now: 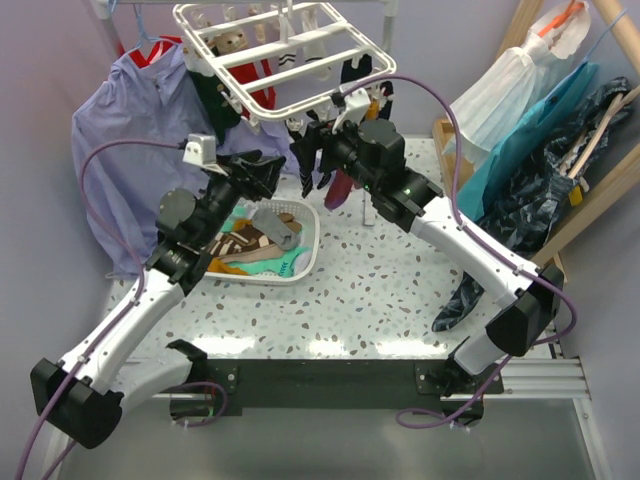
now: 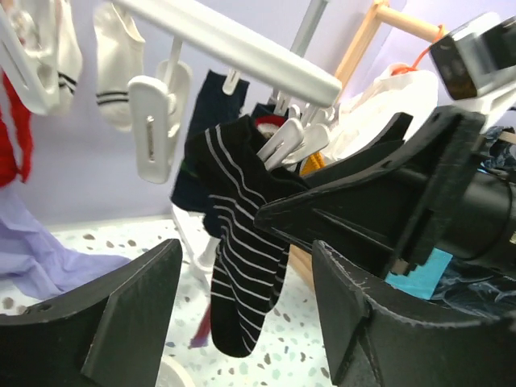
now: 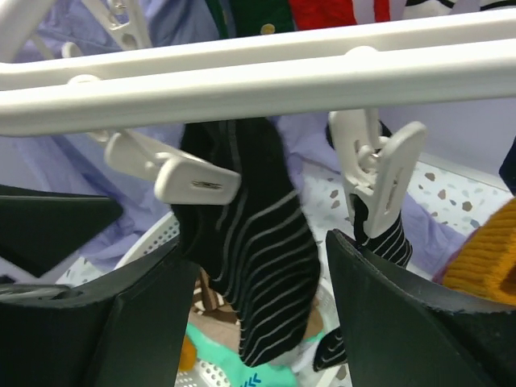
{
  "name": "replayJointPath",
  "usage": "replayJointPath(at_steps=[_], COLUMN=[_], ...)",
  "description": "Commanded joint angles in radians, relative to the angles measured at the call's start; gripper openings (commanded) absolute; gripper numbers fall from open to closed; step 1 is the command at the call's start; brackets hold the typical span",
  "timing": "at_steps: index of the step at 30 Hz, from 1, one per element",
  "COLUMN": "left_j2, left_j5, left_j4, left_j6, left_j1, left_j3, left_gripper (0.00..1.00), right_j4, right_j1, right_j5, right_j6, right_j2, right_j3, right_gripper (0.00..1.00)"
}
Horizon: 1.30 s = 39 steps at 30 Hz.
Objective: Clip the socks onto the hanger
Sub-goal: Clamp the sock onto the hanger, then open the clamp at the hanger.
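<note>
Now the black-white striped sock hangs pinched in a white clip under the front bar of the hanger, its toe dangling free. The left gripper and right gripper both stand spread, holding nothing; the sock shows between the right one's fingers. More socks lie in the white laundry basket on the speckled table.

The hanger hangs far and centre above the table, socks clipped under it. One sock dangles between my left claw and right claw. The basket sits below, left of centre. A shirt hangs far left.
</note>
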State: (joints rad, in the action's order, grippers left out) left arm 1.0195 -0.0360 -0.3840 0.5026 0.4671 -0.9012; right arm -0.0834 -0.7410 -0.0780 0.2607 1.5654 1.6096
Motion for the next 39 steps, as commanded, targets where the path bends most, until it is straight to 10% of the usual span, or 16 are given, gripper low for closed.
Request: replayJointPath(at_steps=[1,11,20,39], left_j2=[-0.065,-0.078,-0.016,0.149], left_j5=[0.033,0.004,-0.065,0.028], left_j4=[0.082,0.125,-0.219,-0.461], left_j6=[-0.17,-0.378,-0.564,-0.549], left_j1=[-0.005,-0.077,-0.077,-0.077], left_j3=[-0.028,-0.039,0.081,0.016], left_gripper=[0.72,0.84,0.84,0.52], right_j4=[0.042,0.045,0.042,0.045], right_j1=[0.019,0.078,0.089,0.094], right_j5=[-0.069,-0.094,-0.08,-0.054], right_j6=[-0.017,-0.011,-0.012,-0.008], right_j2=[-0.053,-0.077,-0.079,-0.09], right_j3=[-0.011,-0.031,-0.025,-0.028], right_gripper=[0.7,0.74,0.76,0.76])
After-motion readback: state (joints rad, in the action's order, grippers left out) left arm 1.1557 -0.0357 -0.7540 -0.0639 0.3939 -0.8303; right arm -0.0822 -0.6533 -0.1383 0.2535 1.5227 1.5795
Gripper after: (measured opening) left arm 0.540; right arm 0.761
